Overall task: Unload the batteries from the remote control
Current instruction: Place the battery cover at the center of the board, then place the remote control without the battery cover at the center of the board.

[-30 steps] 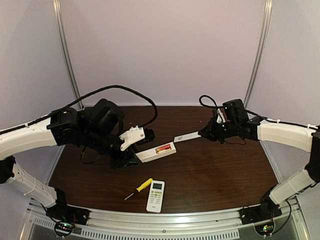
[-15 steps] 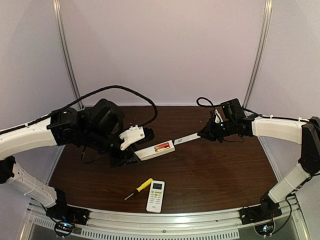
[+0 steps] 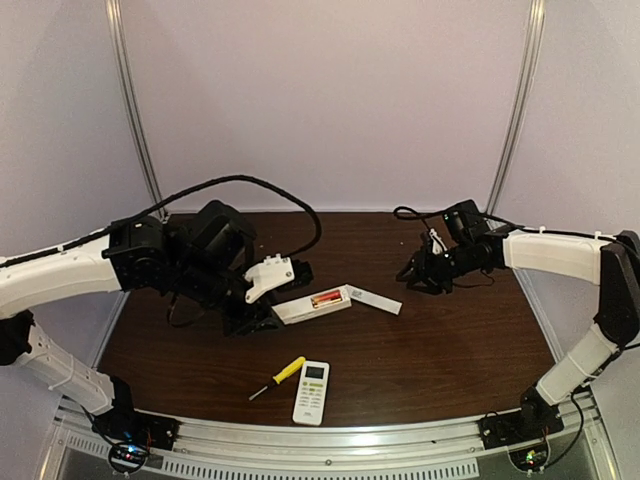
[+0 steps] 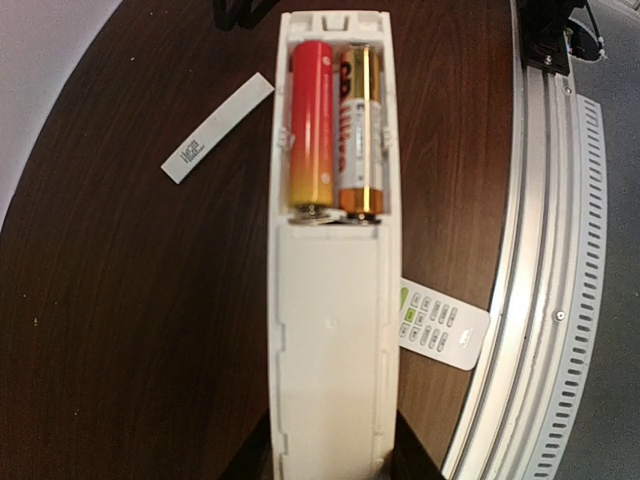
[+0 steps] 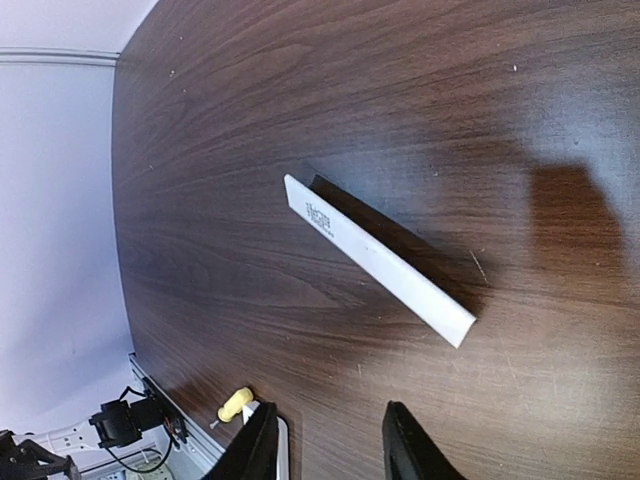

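My left gripper is shut on the near end of a white remote control, held back side up above the table. Its battery bay is open, and two batteries lie in it side by side: a red-and-gold one and a gold one. In the left wrist view the remote control fills the middle, with my left gripper clamping its lower end. A small white cover lies flat on the table just right of the remote. My right gripper hovers beyond the cover, open and holding nothing.
A yellow-handled screwdriver and a second white remote with its buttons up lie near the front edge of the dark wooden table. A metal rail runs along the front. Black cables trail behind both arms.
My right gripper has opened and let go of the white cover, which now lies on the table beside the remote. It has dipped slightly toward the front. The left arm holds still.
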Action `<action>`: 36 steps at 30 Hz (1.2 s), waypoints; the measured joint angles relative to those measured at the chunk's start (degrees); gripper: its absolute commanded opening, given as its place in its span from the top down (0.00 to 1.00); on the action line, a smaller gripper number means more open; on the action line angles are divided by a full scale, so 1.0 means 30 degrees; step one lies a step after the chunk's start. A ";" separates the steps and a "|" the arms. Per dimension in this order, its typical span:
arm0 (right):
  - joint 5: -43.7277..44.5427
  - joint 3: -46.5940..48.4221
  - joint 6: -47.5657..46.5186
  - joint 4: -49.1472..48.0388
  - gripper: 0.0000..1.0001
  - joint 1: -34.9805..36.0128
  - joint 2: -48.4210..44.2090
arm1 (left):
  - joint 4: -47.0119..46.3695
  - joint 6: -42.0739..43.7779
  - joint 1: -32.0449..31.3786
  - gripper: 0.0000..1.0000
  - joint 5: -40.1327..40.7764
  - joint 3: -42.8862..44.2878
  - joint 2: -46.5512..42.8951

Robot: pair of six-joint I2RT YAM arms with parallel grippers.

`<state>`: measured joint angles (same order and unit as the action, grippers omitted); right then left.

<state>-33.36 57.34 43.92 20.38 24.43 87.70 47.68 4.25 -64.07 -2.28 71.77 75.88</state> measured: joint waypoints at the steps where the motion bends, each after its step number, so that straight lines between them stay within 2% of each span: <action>1: 0.0007 0.0029 -0.0095 0.0240 0.58 -0.0015 -0.0036 | 0.0000 -0.0007 -0.0007 1.00 -0.0036 0.0007 0.0095; 6: 0.0087 0.0146 -0.0619 0.1348 0.47 -0.0029 -0.0794 | 0.0226 0.0058 0.0000 1.00 -0.0561 0.0415 0.0736; 18: 0.0131 -0.0095 -0.0998 0.3330 0.33 -0.0015 -0.4051 | 0.0699 0.0095 -0.0007 1.00 -0.1290 0.1042 0.1945; 21: 0.0168 -0.0379 -0.0729 0.3781 0.25 0.0029 -0.5217 | 0.0459 0.0073 -0.0007 1.00 -0.1137 0.0503 0.1960; 26: 0.0328 -0.1056 -0.0146 0.4291 0.02 0.0131 -0.7497 | -0.1020 -0.0321 -0.0007 1.00 -0.1435 -0.1224 0.1960; 36: 0.0590 -0.1246 -0.0051 0.6397 0.00 0.0335 -0.9602 | -0.3067 0.0087 -0.0007 1.00 -0.1508 -0.2390 0.2856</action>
<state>-31.59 53.60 43.77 39.57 25.43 58.89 38.48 4.51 -64.10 -6.81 64.60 84.44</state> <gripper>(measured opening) 0.995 0.297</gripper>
